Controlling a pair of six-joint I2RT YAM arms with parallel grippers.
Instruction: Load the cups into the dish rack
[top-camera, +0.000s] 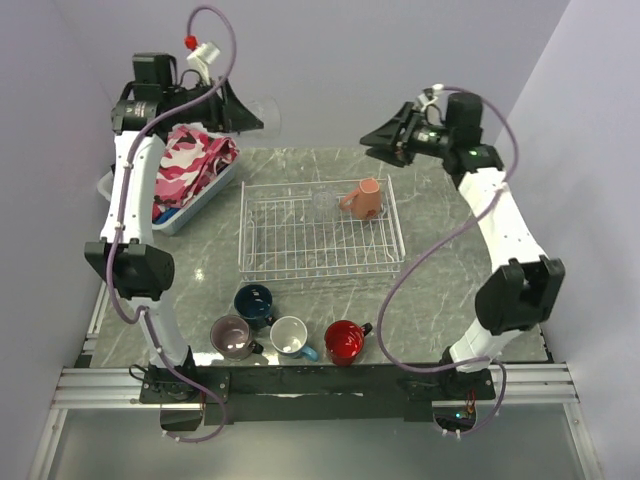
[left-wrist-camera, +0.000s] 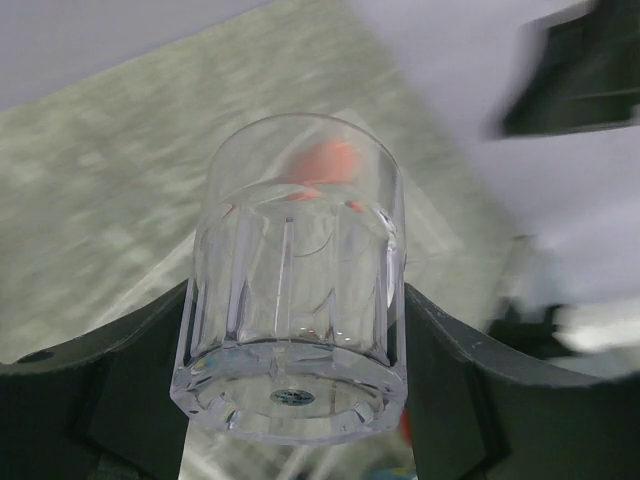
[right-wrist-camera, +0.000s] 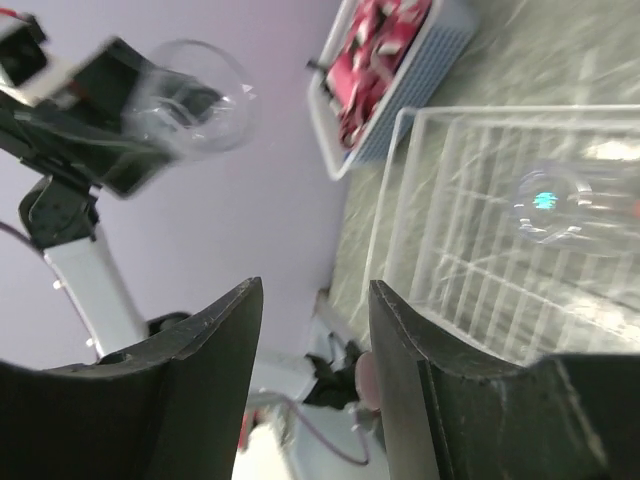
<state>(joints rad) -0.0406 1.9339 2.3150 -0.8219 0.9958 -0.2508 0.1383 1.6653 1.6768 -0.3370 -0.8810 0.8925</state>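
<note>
left gripper (left-wrist-camera: 300, 345) clamps glass (left-wrist-camera: 295, 260) above bench (top-camera: 430, 290) far-left corner | right gripper (right-wrist-camera: 312, 300) spread, empty | seat it gently on bare dish rack (top-camera: 300, 245) grid

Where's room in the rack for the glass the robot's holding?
The dish rack is bare across its left half and front rows. Its back right corner is crowded: the salmon mug and a clear glass sit there. The held glass could probably go left of them.
</note>
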